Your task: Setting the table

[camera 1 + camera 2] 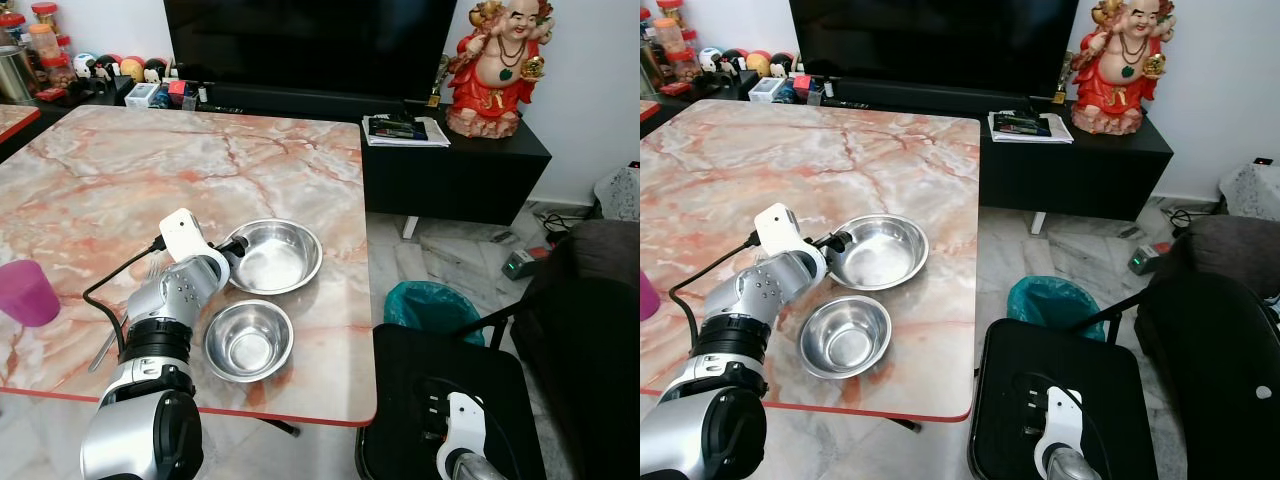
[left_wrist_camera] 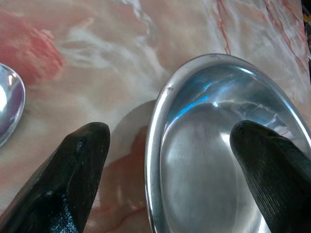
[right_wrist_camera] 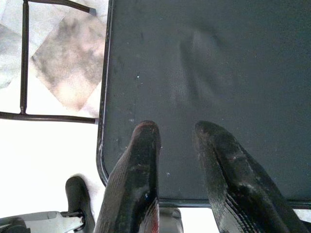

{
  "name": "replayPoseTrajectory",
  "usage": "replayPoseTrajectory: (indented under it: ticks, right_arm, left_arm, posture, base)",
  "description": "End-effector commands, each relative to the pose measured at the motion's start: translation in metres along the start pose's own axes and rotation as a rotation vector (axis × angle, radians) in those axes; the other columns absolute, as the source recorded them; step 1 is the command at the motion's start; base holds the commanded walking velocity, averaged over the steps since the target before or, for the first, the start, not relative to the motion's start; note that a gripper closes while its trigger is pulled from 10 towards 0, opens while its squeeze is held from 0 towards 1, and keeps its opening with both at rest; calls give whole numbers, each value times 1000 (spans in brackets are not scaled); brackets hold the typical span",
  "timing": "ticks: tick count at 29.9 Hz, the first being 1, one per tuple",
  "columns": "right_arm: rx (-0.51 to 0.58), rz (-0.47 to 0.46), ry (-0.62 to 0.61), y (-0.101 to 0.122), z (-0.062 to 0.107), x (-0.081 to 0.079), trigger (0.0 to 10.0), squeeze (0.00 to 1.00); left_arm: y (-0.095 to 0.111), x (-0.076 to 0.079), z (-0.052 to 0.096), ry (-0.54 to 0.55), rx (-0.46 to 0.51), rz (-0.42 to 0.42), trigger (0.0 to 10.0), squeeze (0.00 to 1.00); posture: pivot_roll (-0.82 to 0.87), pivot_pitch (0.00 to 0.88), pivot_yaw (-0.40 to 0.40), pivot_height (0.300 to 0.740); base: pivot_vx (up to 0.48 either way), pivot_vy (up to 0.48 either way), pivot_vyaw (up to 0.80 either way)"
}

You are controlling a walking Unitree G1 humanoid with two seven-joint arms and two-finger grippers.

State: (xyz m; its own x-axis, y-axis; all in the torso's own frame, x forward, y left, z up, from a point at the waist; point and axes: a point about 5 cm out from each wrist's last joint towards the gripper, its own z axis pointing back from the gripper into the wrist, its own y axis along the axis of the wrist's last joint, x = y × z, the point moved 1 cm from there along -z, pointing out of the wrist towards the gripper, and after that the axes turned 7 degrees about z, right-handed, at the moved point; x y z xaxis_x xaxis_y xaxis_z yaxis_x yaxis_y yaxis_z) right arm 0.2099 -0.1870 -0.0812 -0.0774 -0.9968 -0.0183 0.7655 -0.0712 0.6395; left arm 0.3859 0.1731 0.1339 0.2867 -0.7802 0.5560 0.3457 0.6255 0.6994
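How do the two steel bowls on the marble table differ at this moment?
The far bowl is wider and shallower; the near bowl is smaller and deeper. The far bowl's rim sits between the open fingers of the left end effector, one finger inside, one outside; the near bowl stands free by the table's front edge. Both are upright, empty, shiny steel.

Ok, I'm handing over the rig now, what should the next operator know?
Left pincer: open, straddling the left rim of the big bowl, one finger inside, one outside; not gripping yet.
Right pincer: idle, low over the black chair seat, fingers slightly apart, holding nothing.
On the table: small bowl just in front of the big one, pink cup at the left edge.
Left: close on the big bowl and place it.
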Motion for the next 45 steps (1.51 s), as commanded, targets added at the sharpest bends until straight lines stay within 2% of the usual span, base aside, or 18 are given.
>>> replayPoseTrajectory:
  ticks: [1,5,7,10,13,14,15,16,17,23,29,31,37,39,45]
  right_arm:
    - [6,-12,-11,2,0,2,10000,0]
    - [6,-12,-13,2,0,2,10000,0]
    - [6,-14,-15,2,0,2,10000,0]
    - [7,-17,-17,2,0,2,10000,0]
    - [7,-17,-17,2,0,2,10000,0]
    - [7,-18,-17,1,0,2,10000,0]
    - [7,-18,-17,1,0,2,10000,0]
    - [7,-18,-17,1,0,2,10000,0]
    - [7,-19,-17,0,0,2,10000,0]
    - [7,-19,-14,0,0,1,10000,0]
    - [5,-21,-16,0,0,1,10000,0]
    - [4,-22,-17,0,0,1,10000,0]
    - [4,-20,-16,0,0,1,10000,0]
    - [4,-17,-15,0,0,2,10000,0]
    - [2,-12,-14,0,0,2,10000,0]
  left_arm:
    - [0,7,-1,-22,-1,5,10000,0]
    - [-3,7,-2,-30,-12,18,10000,0]
    - [-5,6,-3,-27,-16,14,9686,0]
    - [-7,8,-3,-38,-23,16,8275,0]
    - [-8,8,-4,-43,-26,15,8275,0]
    - [-9,8,-4,-44,-28,14,5490,0]
    - [-9,9,-4,-45,-29,13,4784,0]
    - [-10,9,-4,-45,-30,13,3216,0]
    - [-10,9,-4,-46,-30,12,902,0]
    - [-10,8,-4,-47,-32,6,1412,0]
    - [-11,6,-4,-43,-35,3,1373,0]
    - [-11,6,-4,-43,-39,5,941,0]
    - [-12,5,-4,-39,-40,6,824,0]
    - [-12,3,-4,-29,-38,12,39,0]
    - [-12,-3,-3,-9,-28,23,0,0]
  posture:
    - [53,0,-44,728]
    - [51,0,-43,728]
    - [50,0,-42,728]
    - [50,0,-42,728]
    - [50,0,-42,728]
    - [48,0,-39,728]
    - [49,0,-40,728]
    - [51,0,-40,728]
    - [51,0,-40,728]
    - [52,0,-38,728]
    - [50,0,-37,728]
    - [50,0,-37,728]
    - [49,0,-40,728]
    - [50,0,-41,728]
    - [51,0,-42,728]
  base:
    - [0,0,0]
    - [0,0,0]
    - [0,0,0]
    - [0,0,0]
    - [0,0,0]
    - [0,0,0]
    - [0,0,0]
    - [0,0,0]
    - [0,0,0]
    - [0,0,0]
    - [0,0,0]
    - [0,0,0]
    - [0,0,0]
    - [0,0,0]
    - [0,0,0]
